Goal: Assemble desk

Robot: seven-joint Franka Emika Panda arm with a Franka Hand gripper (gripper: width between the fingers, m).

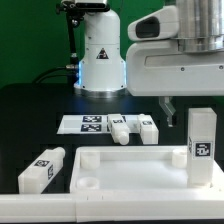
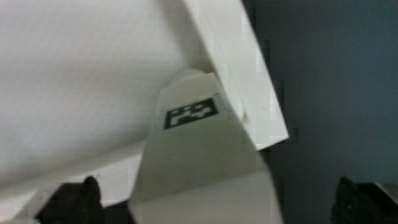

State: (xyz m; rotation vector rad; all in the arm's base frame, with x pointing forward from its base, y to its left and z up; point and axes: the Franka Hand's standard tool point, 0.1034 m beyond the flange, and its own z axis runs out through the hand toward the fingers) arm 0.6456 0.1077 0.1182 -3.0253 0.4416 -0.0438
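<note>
Evidently the leg (image 1: 201, 140) stands seated in the tabletop's (image 1: 130, 176) near corner on the exterior view's right, claw (image 2: 217, 205) spread clear of it; next, grip this same leg and twist it in.

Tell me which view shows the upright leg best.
The exterior view: the upright leg stands whole on the tabletop at that view's right, tag facing the camera. The wrist view gives only a close, cropped stretch of it around the tag.
</note>
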